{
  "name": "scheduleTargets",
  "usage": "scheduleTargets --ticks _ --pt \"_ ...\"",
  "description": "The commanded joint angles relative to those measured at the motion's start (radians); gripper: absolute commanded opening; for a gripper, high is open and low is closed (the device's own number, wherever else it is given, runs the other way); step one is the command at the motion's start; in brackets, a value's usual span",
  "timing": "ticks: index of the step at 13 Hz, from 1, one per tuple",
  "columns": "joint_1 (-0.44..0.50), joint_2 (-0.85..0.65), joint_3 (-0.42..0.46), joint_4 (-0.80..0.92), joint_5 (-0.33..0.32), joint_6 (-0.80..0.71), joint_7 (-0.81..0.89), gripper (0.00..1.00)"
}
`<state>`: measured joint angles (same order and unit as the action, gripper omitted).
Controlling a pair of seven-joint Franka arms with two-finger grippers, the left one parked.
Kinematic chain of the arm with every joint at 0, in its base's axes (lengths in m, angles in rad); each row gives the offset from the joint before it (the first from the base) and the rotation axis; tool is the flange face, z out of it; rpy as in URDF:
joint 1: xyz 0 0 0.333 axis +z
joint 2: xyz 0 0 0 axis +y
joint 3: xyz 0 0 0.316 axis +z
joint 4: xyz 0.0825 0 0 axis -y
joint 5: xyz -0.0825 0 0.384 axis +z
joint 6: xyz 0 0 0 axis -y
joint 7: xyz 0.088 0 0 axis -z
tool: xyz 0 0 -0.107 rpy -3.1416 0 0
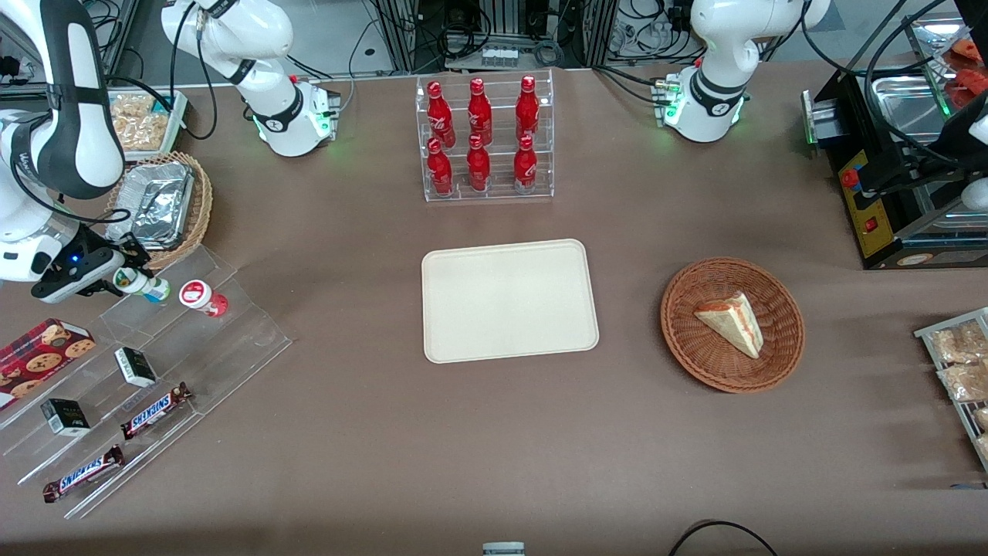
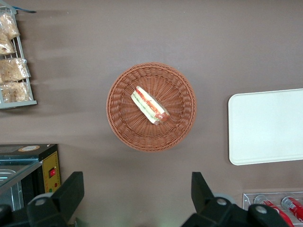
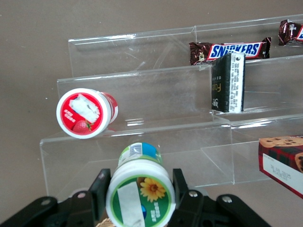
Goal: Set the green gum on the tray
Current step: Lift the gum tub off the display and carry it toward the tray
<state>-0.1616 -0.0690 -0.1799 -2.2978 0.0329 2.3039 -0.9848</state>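
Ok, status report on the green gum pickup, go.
End effector at the acrylic display steps, closing on the green gum. Red canister close beside it, not touching. Tray bare, brown table between them unobstructed.

"SNICKERS" is printed in white on blue on two brown candy bars (image 1: 155, 410) (image 1: 83, 472) lying on the clear stepped rack (image 1: 231, 340). Other labels are unreadable.

You see a round wicker basket (image 2: 151, 107) holding a wedge sandwich (image 2: 149, 105). The beige tray (image 2: 267, 126) lies well apart from the basket, with red bottles (image 2: 279, 206) near the tray.
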Motion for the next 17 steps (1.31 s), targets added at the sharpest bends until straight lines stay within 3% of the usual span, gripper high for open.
scheduleTargets --ticks 1,4,9,13,17 --pt "0.004 -0.018 -0.001 -0.012 0.016 0.003 -0.002 0.00" --pt "0.005 -0.031 0.008 0.047 0.016 -0.081 0.002 0.00" --pt "0.007 -0.031 0.097 0.279 0.007 -0.400 0.106 0.00" --pt "0.033 -0.020 0.227 0.412 0.004 -0.559 0.317 0.00" --pt "0.147 0.001 0.319 0.468 0.004 -0.587 0.608 0.00"
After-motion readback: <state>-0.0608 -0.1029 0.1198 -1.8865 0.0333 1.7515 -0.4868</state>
